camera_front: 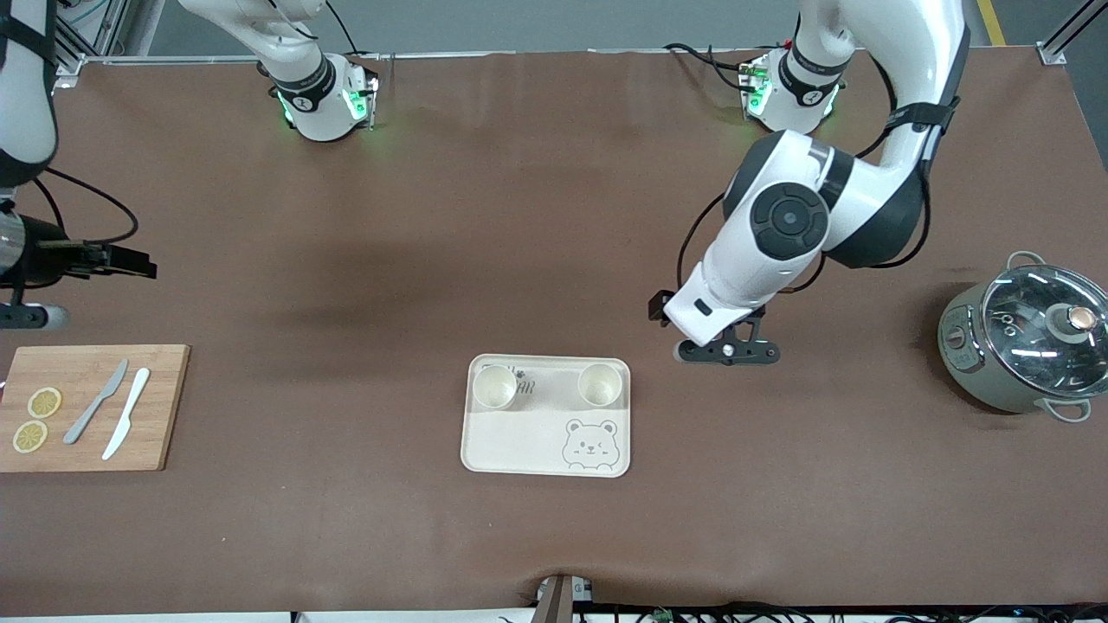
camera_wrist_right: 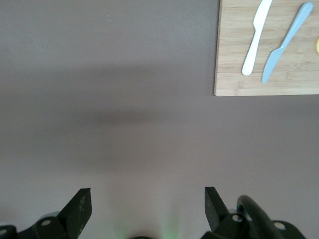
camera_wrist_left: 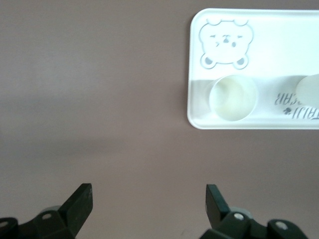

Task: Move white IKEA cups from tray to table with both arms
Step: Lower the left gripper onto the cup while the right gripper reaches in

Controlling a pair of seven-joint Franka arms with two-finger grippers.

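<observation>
Cream tapered cups (camera_front: 494, 387) (camera_front: 600, 384) upright on glossy bear tray (camera_front: 547, 450); left pincer (camera_wrist_left: 148, 206), right pincer (camera_wrist_right: 147, 206) wide, empty.

Two cups (camera_front: 495, 387) (camera_front: 600, 384) are standing side by side on the tray (camera_front: 519, 446), along its edge farther from the front camera. A cutting board (camera_front: 160, 407) is lying toward the right arm's end, a lidded pot (camera_front: 1026, 346) toward the left arm's end.

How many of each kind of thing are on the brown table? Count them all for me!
Cups: 2, both standing on the tray
Tray with a bear: 1
Pot with a lid: 1
Wooden board: 1
Knives: 2, on the board
Lemon slices: 2, on the board
Total: 9
</observation>
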